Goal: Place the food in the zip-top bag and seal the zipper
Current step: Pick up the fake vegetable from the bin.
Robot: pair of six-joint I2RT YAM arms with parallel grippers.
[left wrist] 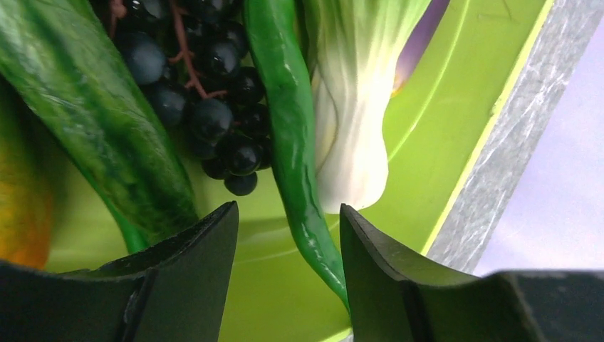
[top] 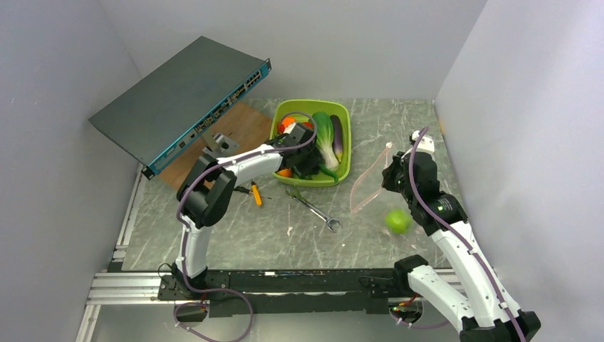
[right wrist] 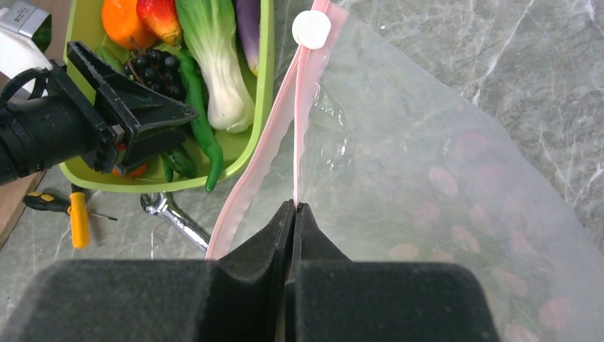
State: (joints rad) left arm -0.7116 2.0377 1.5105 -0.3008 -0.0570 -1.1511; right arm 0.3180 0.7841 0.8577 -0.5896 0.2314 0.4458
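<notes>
The lime-green tub [top: 344, 114] holds the food: bok choy [top: 326, 139], eggplant [top: 337, 135], orange [right wrist: 122, 21], tomato [right wrist: 160, 18], grapes [left wrist: 214, 121] and cucumber [left wrist: 92, 121]. My left gripper [left wrist: 288, 214] reaches into the tub with its jaws apart. A slender glossy green pepper [left wrist: 292, 128] lies between them, against the right finger. The round green fruit [top: 397, 220] rests in the clear bag beside the right arm. My right gripper [right wrist: 293, 206] is shut on the upper pink zipper [right wrist: 299, 142] edge of the clear zip-top bag [right wrist: 427, 157]. It holds the bag's mouth apart, toward the tub.
A silver wrench [top: 313, 206] and an orange-handled screwdriver [top: 255, 194] lie in front of the tub. A tilted network switch [top: 178, 100] leans over a brown board [top: 235, 128] at the back left. Grey walls close in the left, back and right.
</notes>
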